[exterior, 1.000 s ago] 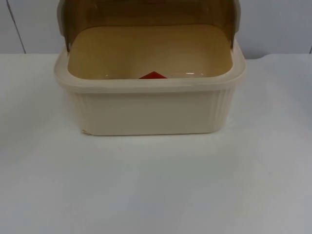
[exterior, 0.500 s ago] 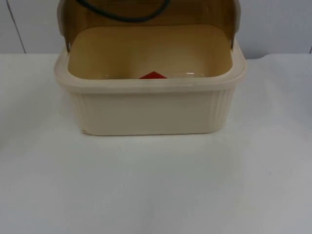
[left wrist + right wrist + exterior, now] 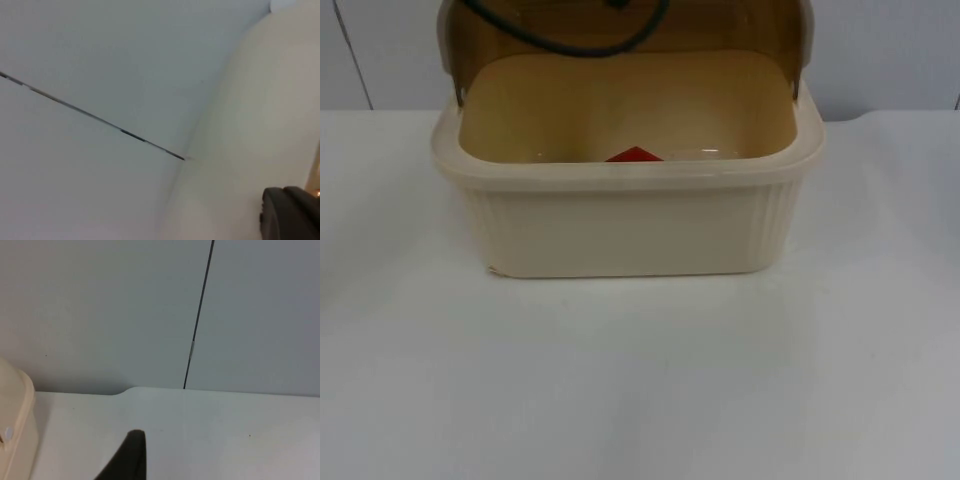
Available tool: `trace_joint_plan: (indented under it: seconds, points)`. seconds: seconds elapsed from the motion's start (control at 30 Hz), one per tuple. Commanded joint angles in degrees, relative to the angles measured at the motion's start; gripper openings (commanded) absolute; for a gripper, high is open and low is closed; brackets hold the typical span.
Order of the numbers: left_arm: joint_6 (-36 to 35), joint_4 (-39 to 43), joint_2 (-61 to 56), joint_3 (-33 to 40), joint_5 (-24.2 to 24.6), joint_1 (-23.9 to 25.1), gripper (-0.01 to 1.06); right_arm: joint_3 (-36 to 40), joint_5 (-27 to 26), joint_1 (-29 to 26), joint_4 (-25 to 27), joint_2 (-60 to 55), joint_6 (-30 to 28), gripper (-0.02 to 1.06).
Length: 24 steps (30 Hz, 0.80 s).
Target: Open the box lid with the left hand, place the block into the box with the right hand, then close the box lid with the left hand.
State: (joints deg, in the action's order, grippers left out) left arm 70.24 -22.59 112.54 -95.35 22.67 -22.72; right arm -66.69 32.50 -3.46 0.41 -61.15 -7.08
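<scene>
Left gripper (image 3: pixel 290 212) beside box (image 3: pixel 625 220); lid (image 3: pixel 620 25) raised

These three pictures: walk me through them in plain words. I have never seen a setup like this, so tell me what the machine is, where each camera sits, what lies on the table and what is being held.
The machine is a robot with two black arms, each ending in a two-finger gripper.

The top view comes from a fixed camera looking down and forward onto the white table. There stands a cream box with its brown see-through lid swung up and open. Inside, a tip of the red block peeks over the front rim.

The left wrist view comes from a camera on the left arm. It shows a black fingertip of the left gripper close to the cream box, with the grey partition wall beyond.

The right wrist view does the same for the right arm: a black fingertip over the table, beside the box's end.

Nothing can be seen held.
</scene>
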Motion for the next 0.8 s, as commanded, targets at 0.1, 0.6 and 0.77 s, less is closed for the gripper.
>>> trace_joint_plan:
  seconds: [0.1, 0.6, 0.77]
  points:
    - [0.0, -0.6, 0.0, -0.3, 2.5, 0.1, 0.00, 0.2, -0.2, -0.3, -0.1, 0.8, 0.0, 1.05]
    - [-2.8, 4.2, -3.9, 7.7, 7.5, -0.1, 0.00, 0.2, 0.1, -0.3, -0.1, 0.8, 0.2, 1.05]
    - [-3.1, 4.2, -6.5, 13.0, 6.5, -0.1, 0.00, 0.2, 0.3, -0.3, 0.2, 0.8, 0.2, 1.05]
